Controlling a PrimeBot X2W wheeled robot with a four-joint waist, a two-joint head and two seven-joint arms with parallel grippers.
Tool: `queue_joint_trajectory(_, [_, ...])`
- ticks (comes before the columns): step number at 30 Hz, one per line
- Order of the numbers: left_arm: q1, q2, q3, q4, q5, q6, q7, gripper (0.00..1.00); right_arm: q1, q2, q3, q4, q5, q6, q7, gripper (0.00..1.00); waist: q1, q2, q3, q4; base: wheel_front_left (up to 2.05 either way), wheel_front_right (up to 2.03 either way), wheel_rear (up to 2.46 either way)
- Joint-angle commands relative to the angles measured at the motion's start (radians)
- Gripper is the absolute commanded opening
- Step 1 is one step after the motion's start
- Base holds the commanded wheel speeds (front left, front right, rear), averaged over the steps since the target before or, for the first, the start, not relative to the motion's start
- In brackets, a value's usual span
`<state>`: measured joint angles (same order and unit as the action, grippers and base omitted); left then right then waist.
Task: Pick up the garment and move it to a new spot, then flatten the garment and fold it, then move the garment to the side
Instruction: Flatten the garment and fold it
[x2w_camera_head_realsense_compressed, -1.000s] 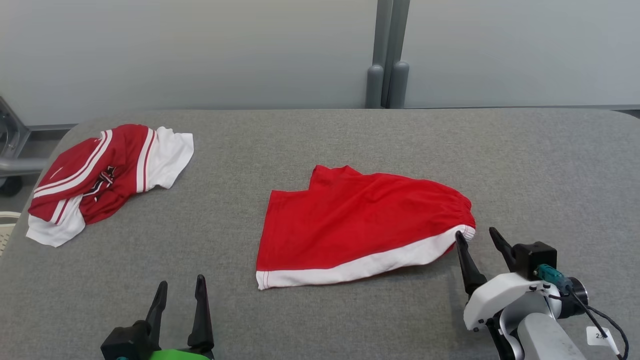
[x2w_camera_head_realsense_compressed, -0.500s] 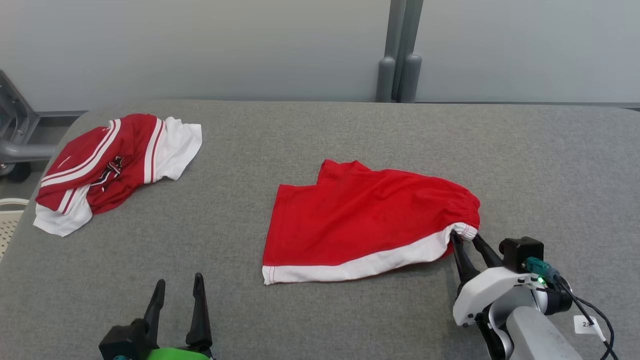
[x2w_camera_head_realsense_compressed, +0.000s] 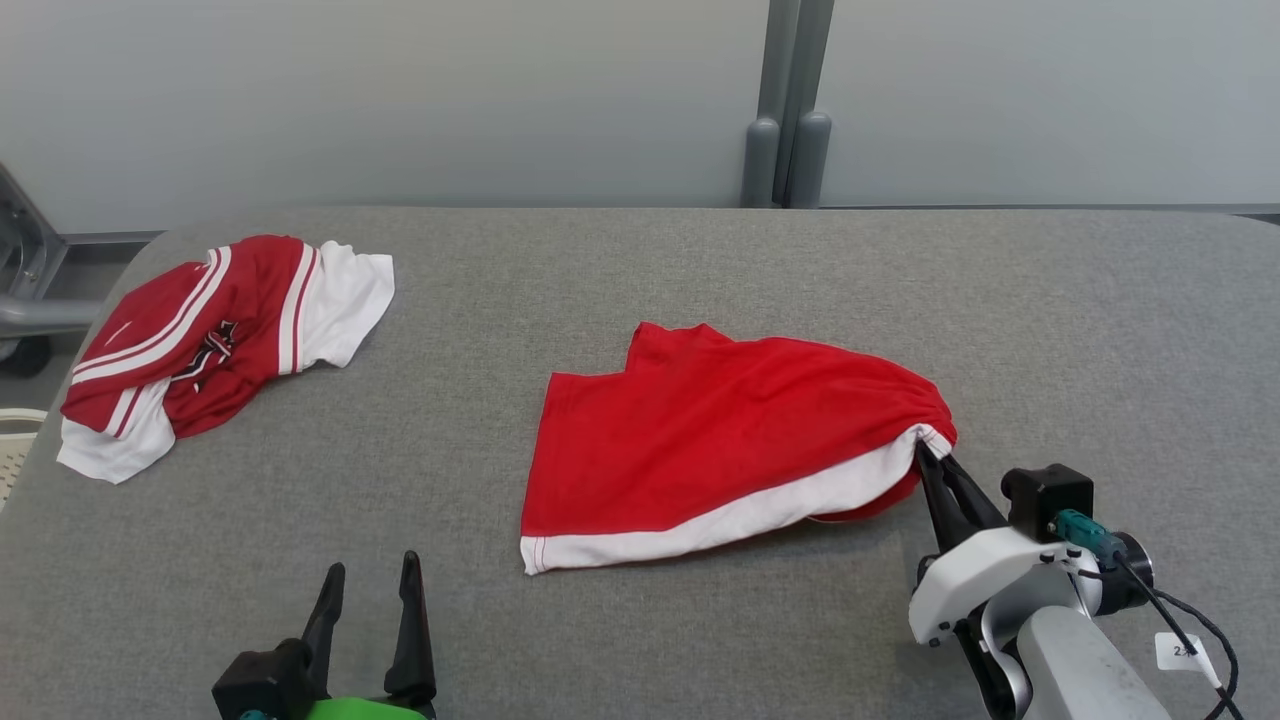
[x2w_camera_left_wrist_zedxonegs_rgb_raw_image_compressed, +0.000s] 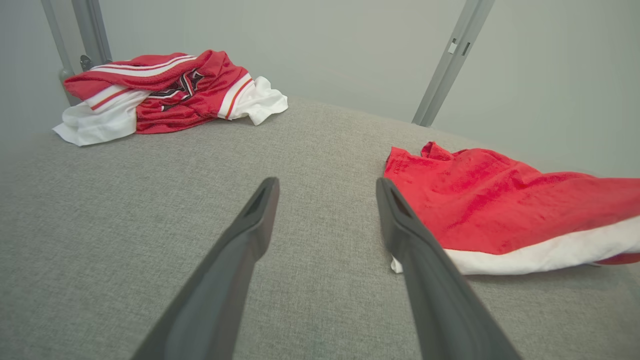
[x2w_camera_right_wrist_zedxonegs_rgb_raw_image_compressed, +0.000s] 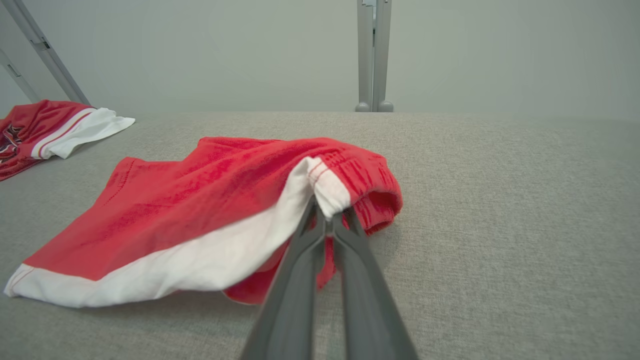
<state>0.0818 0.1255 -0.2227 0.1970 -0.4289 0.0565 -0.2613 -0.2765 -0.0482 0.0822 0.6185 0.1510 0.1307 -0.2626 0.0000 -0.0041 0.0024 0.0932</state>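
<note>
The right gripper (x2w_camera_head_realsense_compressed: 928, 458) pinches the white-banded corner of the red garment (x2w_camera_head_realsense_compressed: 720, 440), jaws pressed together on the cloth, which lies spread at the middle of the grey table (x2w_camera_head_realsense_compressed: 640, 260). The left gripper (x2w_camera_head_realsense_compressed: 372, 566) sits apart from it, jaws spread.

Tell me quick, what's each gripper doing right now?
Left gripper: open, holding nothing.
Right gripper: closed on the waistband corner of the red shorts.

Red shorts (x2w_camera_head_realsense_compressed: 720, 440), white trim, R corner raised
</note>
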Motion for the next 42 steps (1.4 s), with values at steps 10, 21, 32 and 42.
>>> queue_joint_trajectory(10, [-0.045, -0.019, -0.085, 0.104, -0.016, -0.075, 0.055, 1.0, 0.108, -0.043, 0.0, -0.126, -0.038, 0.0, 0.02, 0.0, 0.0, 0.0041, -0.011, -0.045, 0.0, 0.0, 0.0])
queue_joint_trajectory(21, [-0.172, -0.049, -0.179, 0.33, -0.051, -0.156, 0.107, 1.0, 0.156, -0.098, 0.038, -0.163, -0.02, 0.0, 0.056, 0.0, 0.0, 0.0041, -0.004, -0.082, 0.0, 0.0, 0.0])
queue_joint_trajectory(32, [-0.337, -0.071, -0.229, 0.573, -0.117, -0.179, 0.056, 1.0, 0.122, -0.11, 0.084, -0.15, 0.0, 0.0, 0.05, 0.0, 0.0, 0.0041, 0.037, -0.113, 0.0, 0.0, 0.0])
queue_joint_trajectory(42, [-0.412, -0.074, -0.3, 0.673, -0.161, -0.187, 0.018, 1.0, 0.089, -0.112, 0.108, -0.131, 0.007, 0.0, 0.039, 0.0, 0.0, 0.0041, 0.058, -0.132, 0.0, 0.0, 0.0])
